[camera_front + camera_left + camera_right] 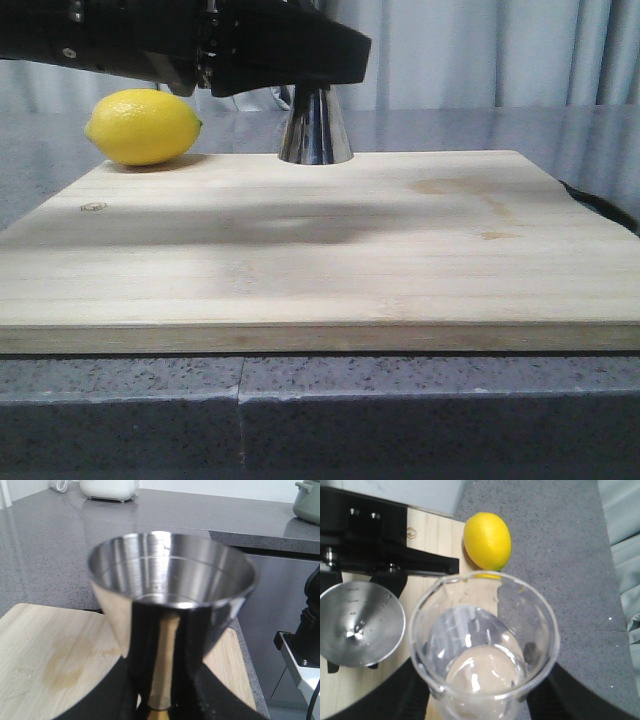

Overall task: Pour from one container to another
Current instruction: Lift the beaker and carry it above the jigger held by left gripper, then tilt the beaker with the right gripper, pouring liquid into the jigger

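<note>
The lemon [143, 126] lies at the board's [320, 250] far left corner, close enough to be knocked if an arm swings wide. Right of it the jigger [315, 128] is held above the board, the left pincer [160, 700] clamped on its waist. The right pincer [485, 700] is clamped on the beaker [482, 645], held beside the jigger; tipping before its lip clears the rim would spill onto the board.

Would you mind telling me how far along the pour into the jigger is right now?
Both vessels are gripped: the left gripper holds the jigger upright, and the beaker sits in the right gripper beside it. The beaker looks upright, so tipping it over the jigger is left.
</note>
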Robot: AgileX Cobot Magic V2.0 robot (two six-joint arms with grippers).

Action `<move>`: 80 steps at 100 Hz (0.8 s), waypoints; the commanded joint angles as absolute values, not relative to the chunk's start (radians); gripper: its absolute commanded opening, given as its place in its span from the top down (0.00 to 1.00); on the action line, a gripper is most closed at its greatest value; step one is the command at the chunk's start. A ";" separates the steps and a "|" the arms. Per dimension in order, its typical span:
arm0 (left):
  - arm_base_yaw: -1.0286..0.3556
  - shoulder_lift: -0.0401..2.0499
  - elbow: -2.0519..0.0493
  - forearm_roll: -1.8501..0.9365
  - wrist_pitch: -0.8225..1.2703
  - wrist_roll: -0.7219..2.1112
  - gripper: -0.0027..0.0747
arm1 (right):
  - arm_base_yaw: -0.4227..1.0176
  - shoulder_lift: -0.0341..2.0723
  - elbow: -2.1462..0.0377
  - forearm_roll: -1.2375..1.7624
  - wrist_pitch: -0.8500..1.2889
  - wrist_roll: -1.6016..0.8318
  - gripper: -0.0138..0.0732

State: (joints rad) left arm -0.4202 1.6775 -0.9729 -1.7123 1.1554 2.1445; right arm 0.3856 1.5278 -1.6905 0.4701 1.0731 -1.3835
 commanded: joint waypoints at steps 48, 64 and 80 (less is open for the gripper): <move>-0.430 1.630 -1.002 -1.778 1.260 2.131 0.99 | 0.386 1.488 -1.727 0.439 1.128 -1.381 0.75; -0.430 1.630 -1.002 -1.778 1.256 2.131 0.99 | 0.405 1.484 -1.727 0.401 1.134 -1.381 0.75; -0.430 1.630 -1.002 -1.778 1.249 2.124 0.99 | 0.447 1.478 -1.727 0.339 1.137 -1.381 0.75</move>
